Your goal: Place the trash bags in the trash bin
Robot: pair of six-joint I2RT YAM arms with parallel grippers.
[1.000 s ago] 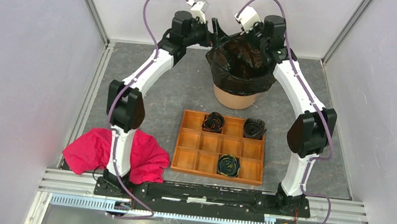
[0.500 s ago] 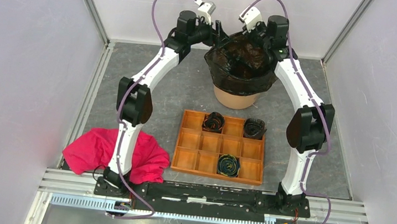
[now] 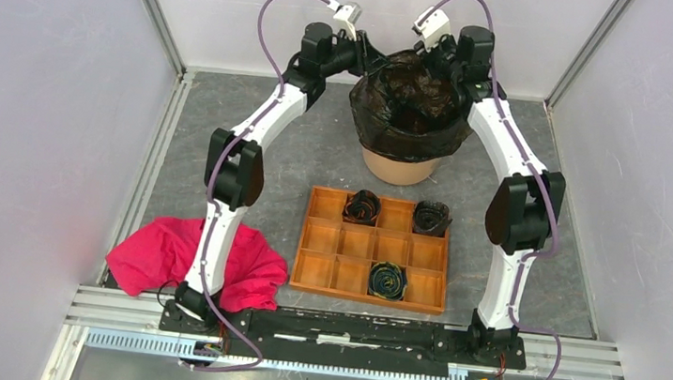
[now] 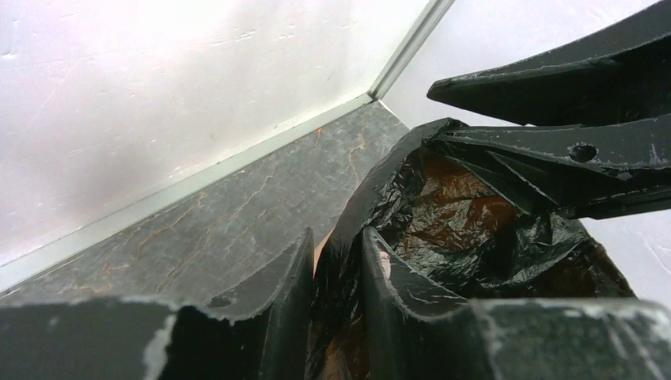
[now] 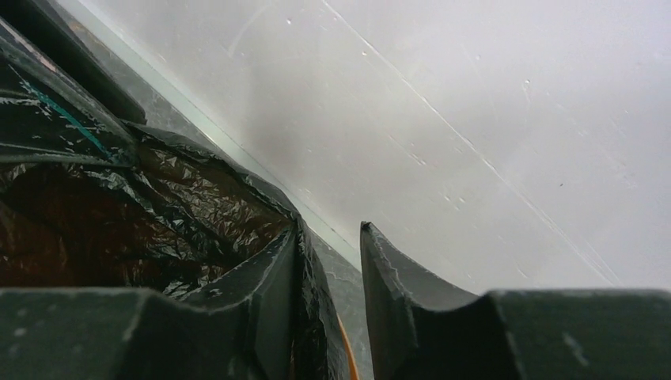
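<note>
Bag [image 3: 410, 103] lines the bin [image 3: 398, 166] at the upper middle of the overhead view, its mouth folded down over the rim, which holds it spread. Left jaws straddle the film at the rim's upper left, narrowed around it; I cannot tell whether they pinch. Right jaws, at the upper right, stand apart, with film against one finger [image 5: 269, 293], seemingly unclamped.

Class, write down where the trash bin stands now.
In the top view, the trash bin stands far centre on the table, just beyond the compartment tray, its top draped by the trash bag.
</note>
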